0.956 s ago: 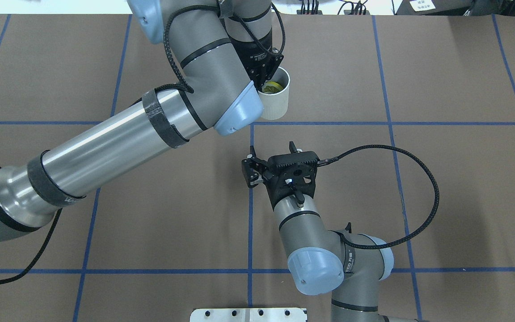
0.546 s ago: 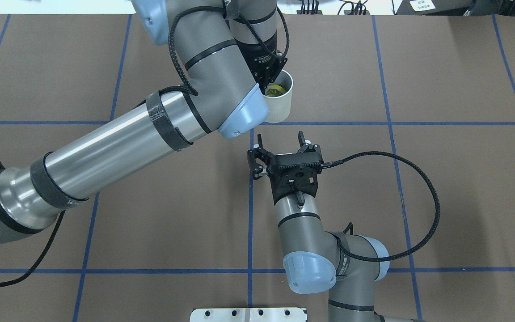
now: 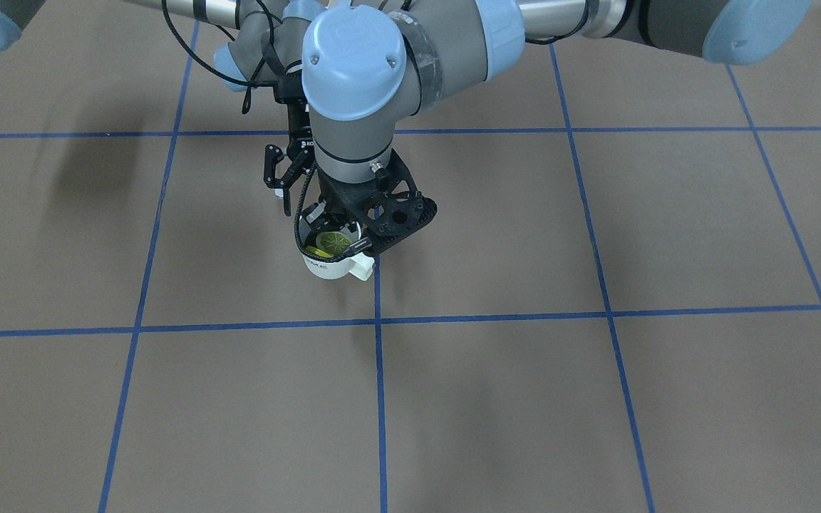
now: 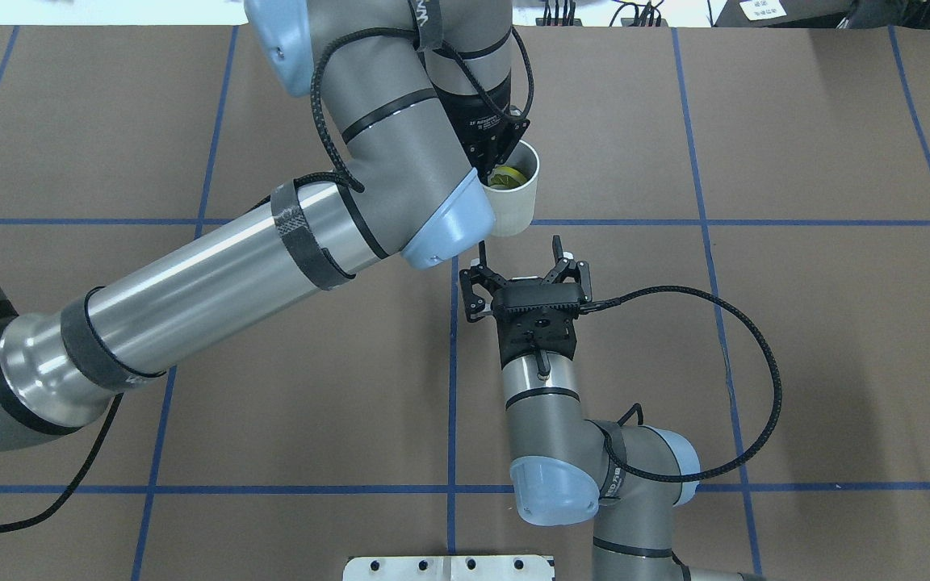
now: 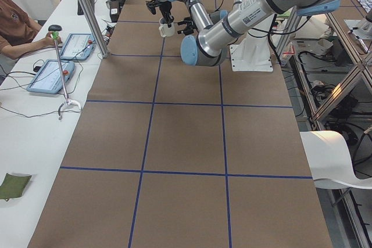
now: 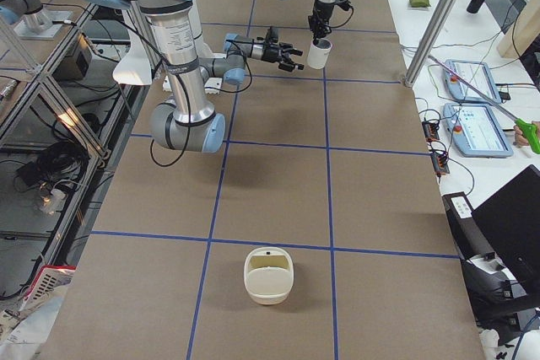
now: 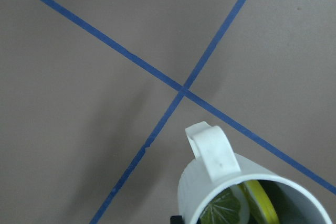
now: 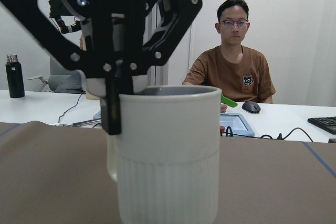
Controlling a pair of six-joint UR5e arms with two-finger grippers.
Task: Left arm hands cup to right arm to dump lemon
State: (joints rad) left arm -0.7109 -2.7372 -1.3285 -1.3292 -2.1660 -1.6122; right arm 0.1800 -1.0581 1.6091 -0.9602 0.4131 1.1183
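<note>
The cream-white cup (image 4: 517,206) hangs upright above the table with the yellow-green lemon (image 4: 508,175) inside. My left gripper (image 4: 492,171) is shut on the cup's rim from above. In the left wrist view the cup (image 7: 220,182) shows its handle and the lemon (image 7: 258,203). My right gripper (image 4: 517,260) is open, level, and faces the cup from just short of it. The right wrist view shows the cup (image 8: 168,150) close and centred, with a left finger (image 8: 110,114) on its rim. The front view shows the cup (image 3: 332,267) and the right gripper (image 3: 284,178) behind it.
A white lidded container (image 6: 268,274) stands on the table far toward the robot's right end. An operator (image 8: 233,72) sits behind the side table with tablets (image 6: 477,128). A white mount plate (image 4: 449,567) lies at the near edge.
The left arm has carried the cup a little to the right and nearer the robot. The right gripper has turned to face the cup and moved forward toward it, still open.
</note>
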